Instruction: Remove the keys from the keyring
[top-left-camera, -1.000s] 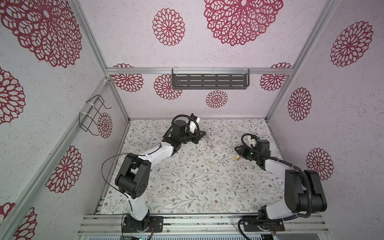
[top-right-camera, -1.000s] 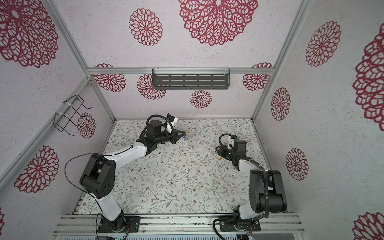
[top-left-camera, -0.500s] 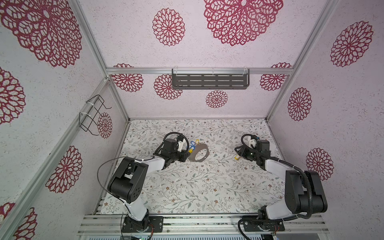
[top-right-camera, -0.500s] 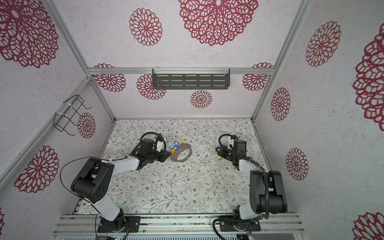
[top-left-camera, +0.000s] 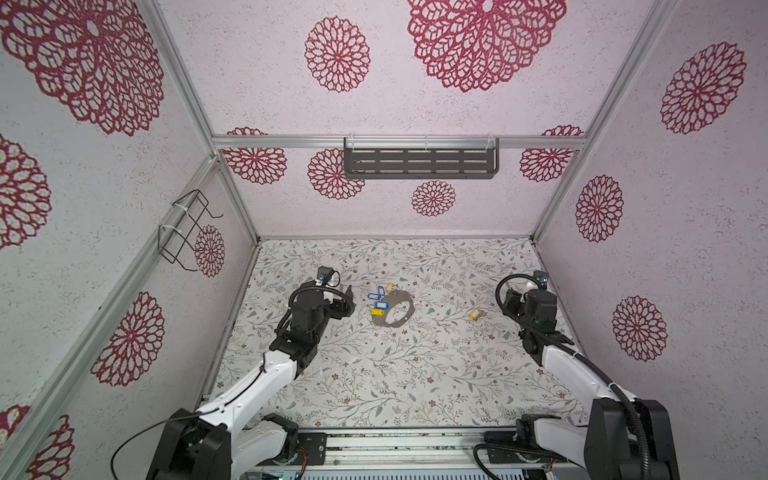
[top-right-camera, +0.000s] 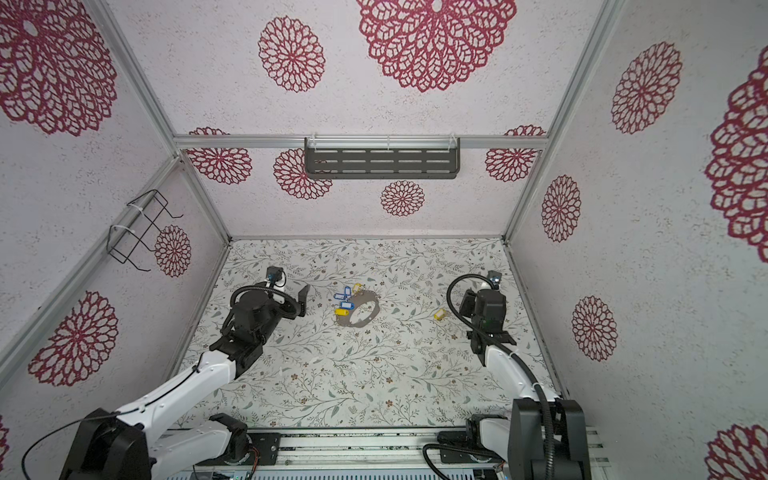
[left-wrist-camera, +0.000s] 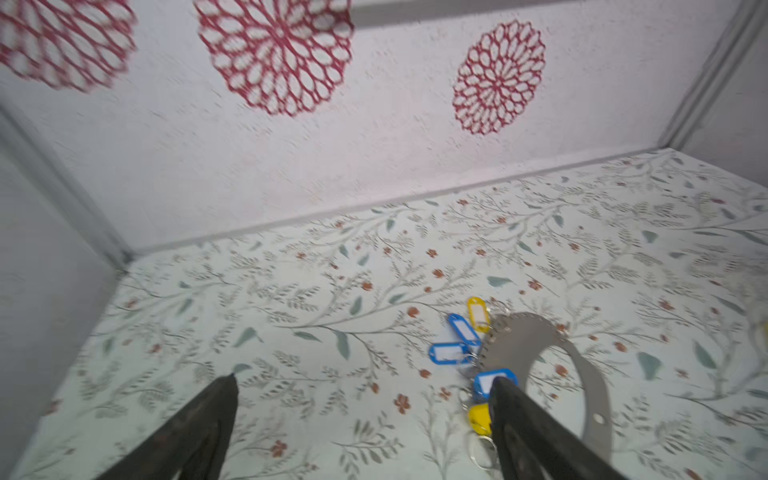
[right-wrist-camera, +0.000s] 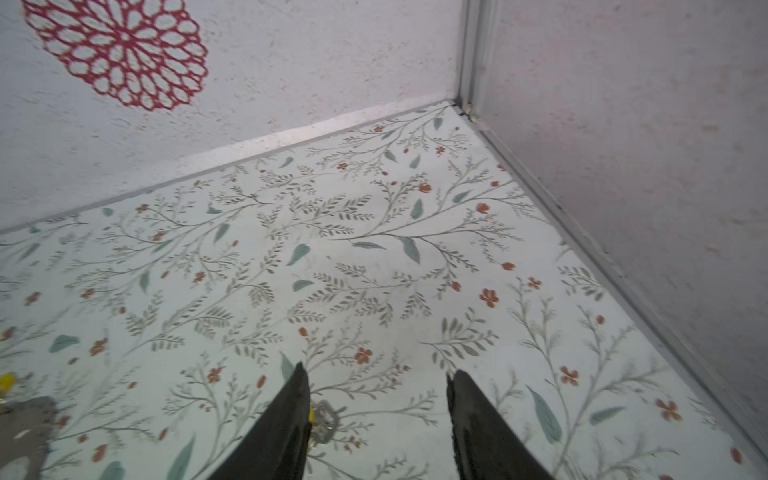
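Note:
The keyring (top-left-camera: 400, 296) (top-right-camera: 365, 296), a flat grey ring plate, lies on the floral table near the middle. Blue and yellow keys (top-left-camera: 378, 300) (top-right-camera: 344, 300) fan out from its left rim. In the left wrist view the keyring (left-wrist-camera: 515, 336) and a blue key (left-wrist-camera: 449, 352) show, and one finger covers part of two more keys. My left gripper (top-left-camera: 348, 301) (left-wrist-camera: 363, 382) stands wide open just left of them, holding nothing. One loose yellow key (top-left-camera: 475, 314) (top-right-camera: 440, 314) lies apart on the right. My right gripper (top-left-camera: 508, 305) (right-wrist-camera: 377, 372) is open beside it, empty.
A dark slotted shelf (top-left-camera: 419, 164) hangs on the back wall and a black wire basket (top-left-camera: 187, 230) on the left wall. The pen's walls close in the table (top-left-camera: 395, 374) on three sides, and the right gripper is near the right wall.
The left gripper came down from the back, let go of the keyring on the table, opened wide and drew back left. The right gripper opened, left the yellow key where it lay and pulled away right.

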